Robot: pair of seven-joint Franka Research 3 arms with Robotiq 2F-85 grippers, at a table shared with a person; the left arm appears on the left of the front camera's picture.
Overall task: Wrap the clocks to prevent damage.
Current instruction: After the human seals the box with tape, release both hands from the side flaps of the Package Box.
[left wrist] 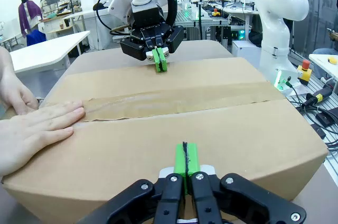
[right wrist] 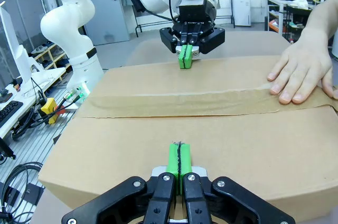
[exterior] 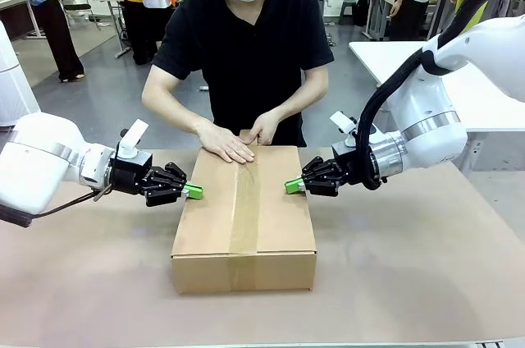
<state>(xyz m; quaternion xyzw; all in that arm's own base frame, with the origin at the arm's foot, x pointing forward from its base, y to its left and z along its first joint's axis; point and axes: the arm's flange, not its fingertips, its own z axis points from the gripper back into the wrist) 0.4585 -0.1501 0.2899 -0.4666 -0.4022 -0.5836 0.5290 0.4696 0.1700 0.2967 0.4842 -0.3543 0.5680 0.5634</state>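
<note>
Box position: the cardboard box (exterior: 244,217) sits at the centre of the front view on the brown table (exterior: 426,282), flaps closed.
Long axis: runs from the lower edge of the frame up toward the person; the tape strip (exterior: 244,208) follows that same axis along the centre seam.
Left gripper: the left gripper (exterior: 194,191) has its jaws pressed together with nothing between them; the green tips are over the box's lid just inside its left edge, centre-left of frame.
Right gripper: the right gripper (exterior: 293,186) also has its jaws fully together and empty, its tips over the lid just inside the opposite edge, centre-right of frame.
Gripper relation: the two grippers face each other across the short axis, both over the lid near its side edges.
Person's hands: the flat hand (exterior: 223,142) and the other hand (exterior: 265,129) rest on the far end of the lid, over the tape's end.
Nearer agent: the person's hands are on the tape; both grippers stand beside it, level with each other.
Clocks: not visible; presumably inside the box.
</note>
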